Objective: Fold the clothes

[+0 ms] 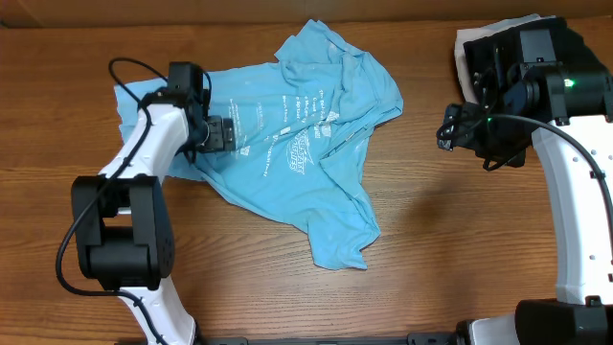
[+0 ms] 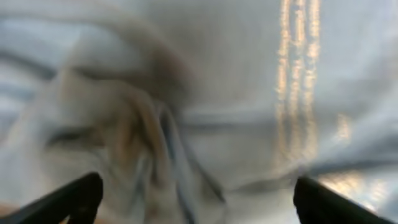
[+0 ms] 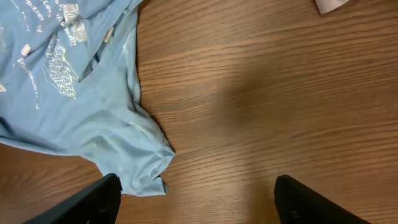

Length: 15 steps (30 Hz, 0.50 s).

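The clothes are one light blue T-shirt [image 1: 297, 144] with white print, lying crumpled and spread across the middle of the wooden table [image 1: 460, 240]. My left gripper [image 1: 225, 134] sits low over the shirt's left part. In the left wrist view the blurred cloth [image 2: 217, 93] fills the frame, very close. There the left gripper [image 2: 196, 199] is open, its dark fingers far apart with folds of fabric under the gap. My right gripper [image 1: 448, 129] hovers over bare wood to the right of the shirt. The right gripper [image 3: 196, 199] is open and holds nothing, with a shirt corner [image 3: 149, 168] near its left finger [image 3: 87, 202].
A white folded garment [image 1: 469, 48] and a black one [image 1: 575, 57] lie at the back right, partly under the right arm. A white corner [image 3: 329, 5] shows at the top of the right wrist view. Bare wood lies between the shirt and the right arm.
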### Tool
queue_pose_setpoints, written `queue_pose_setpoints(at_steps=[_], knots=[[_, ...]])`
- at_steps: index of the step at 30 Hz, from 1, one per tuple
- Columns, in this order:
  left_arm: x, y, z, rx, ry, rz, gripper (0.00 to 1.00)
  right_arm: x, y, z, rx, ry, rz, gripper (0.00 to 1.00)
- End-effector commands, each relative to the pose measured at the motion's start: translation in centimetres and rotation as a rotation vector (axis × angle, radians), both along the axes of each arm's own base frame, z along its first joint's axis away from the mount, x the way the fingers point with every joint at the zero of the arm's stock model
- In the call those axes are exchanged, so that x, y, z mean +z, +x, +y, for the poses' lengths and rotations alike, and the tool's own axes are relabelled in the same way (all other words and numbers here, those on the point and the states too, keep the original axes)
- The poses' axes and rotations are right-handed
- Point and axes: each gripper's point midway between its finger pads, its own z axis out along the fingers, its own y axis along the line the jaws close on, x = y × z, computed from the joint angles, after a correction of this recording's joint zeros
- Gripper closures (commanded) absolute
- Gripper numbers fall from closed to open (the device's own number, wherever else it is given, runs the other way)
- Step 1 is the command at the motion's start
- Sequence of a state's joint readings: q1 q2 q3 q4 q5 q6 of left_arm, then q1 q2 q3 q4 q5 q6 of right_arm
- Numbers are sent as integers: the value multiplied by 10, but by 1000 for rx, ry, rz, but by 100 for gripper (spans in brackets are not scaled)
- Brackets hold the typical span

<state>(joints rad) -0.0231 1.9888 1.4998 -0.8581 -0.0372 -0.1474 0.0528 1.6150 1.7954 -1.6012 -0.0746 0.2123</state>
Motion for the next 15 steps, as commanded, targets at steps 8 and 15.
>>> queue_pose_setpoints(at_steps=[8, 15], knots=[[68, 2, 33, 92, -29, -5, 1, 3, -2, 0, 2, 6, -7, 18], [45, -8, 53, 15, -41, 27, 22, 3, -2, 0, 2, 6, -7, 18]])
